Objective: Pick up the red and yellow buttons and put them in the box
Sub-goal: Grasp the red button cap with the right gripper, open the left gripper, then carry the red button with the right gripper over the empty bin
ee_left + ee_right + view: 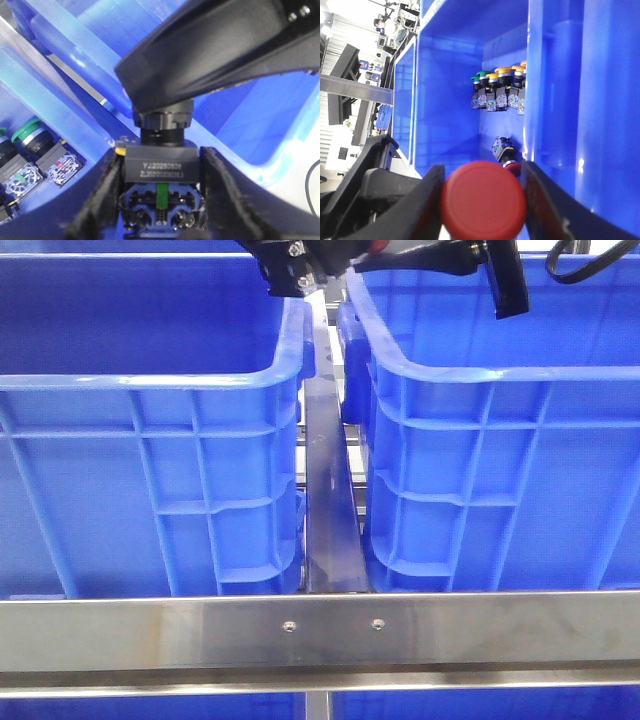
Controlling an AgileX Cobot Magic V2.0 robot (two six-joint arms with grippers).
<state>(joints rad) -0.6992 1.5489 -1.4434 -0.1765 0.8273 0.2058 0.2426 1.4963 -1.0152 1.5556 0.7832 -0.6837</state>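
Observation:
In the right wrist view my right gripper [482, 172] is shut on the round cap of a red button [484, 200]. In the left wrist view my left gripper [160, 160] is shut on a button's black and blue switch body [159, 167]. Its cap is hidden behind the right gripper's black finger [215, 45]. In the front view both grippers meet at the top, left gripper [300, 275] and right gripper [430, 255], above the gap between the two blue crates. Several yellow-capped buttons [503, 70] stand in a row in the crate. A second red button [507, 156] lies on the crate floor.
The left blue crate [150, 470] and the right blue crate [480, 470] stand side by side, with a steel strip [330, 510] between them. A steel rail [320, 630] crosses the front. Green-capped buttons [27, 132] lie in one crate, and one [481, 75] stands beside the yellow row.

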